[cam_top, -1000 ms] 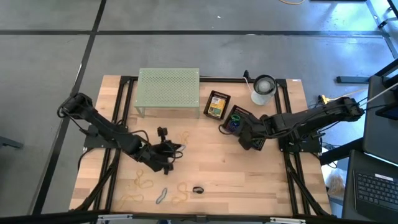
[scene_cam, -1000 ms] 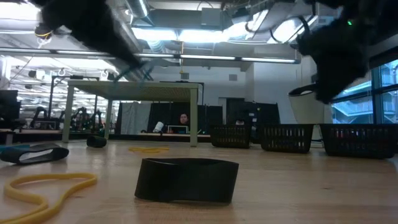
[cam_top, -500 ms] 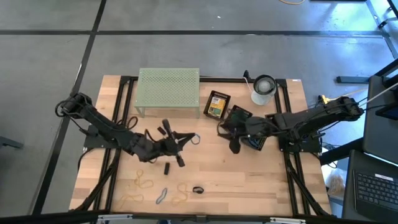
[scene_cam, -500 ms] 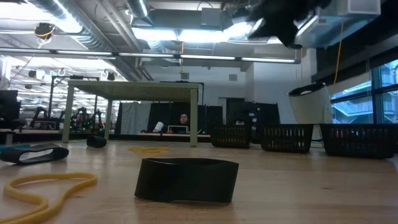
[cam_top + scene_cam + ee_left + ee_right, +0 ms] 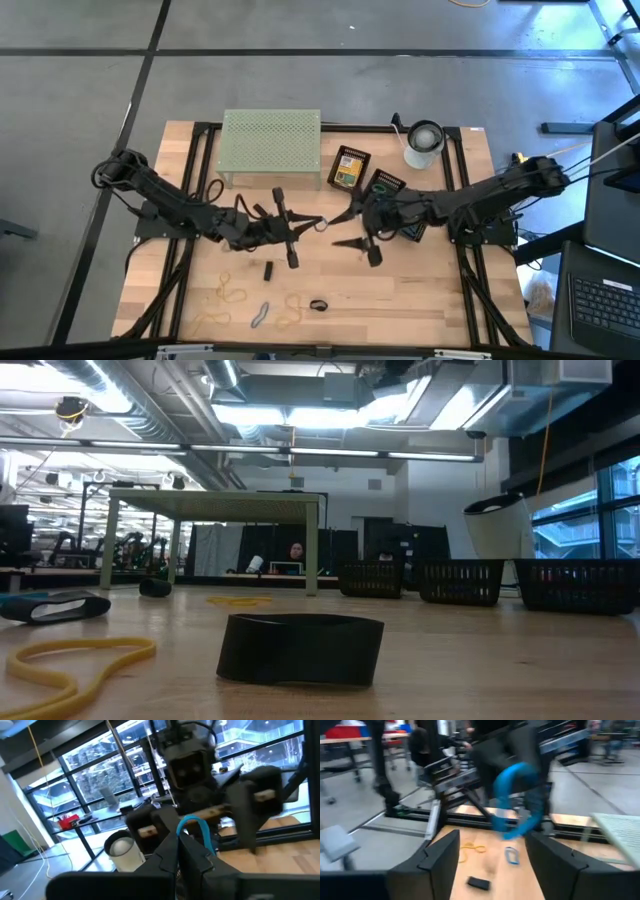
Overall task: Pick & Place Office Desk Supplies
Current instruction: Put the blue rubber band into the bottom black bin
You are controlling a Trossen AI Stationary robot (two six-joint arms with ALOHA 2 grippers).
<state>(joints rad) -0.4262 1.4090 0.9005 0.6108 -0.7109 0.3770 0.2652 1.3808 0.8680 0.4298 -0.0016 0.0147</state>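
Both arms meet above mid-surface. L hand (image 5: pixel 300 224) is pinched tight on a blue rubber band (image 5: pixel 194 827), held aloft facing the R hand (image 5: pixel 345 228). R hand fingers are spread wide with nothing gripped; the band hangs just ahead of them in the R wrist view (image 5: pixel 517 800).

Other supplies: a crayon box (image 5: pixel 349 168) lies beside the green rack (image 5: pixel 271 143) near the far edge. Yellow bands (image 5: pixel 229 294), a black clip (image 5: pixel 268 270) and a black ring (image 5: pixel 319 305) lie toward the near edge. Open wooden surface (image 5: pixel 430 290) lies near R.
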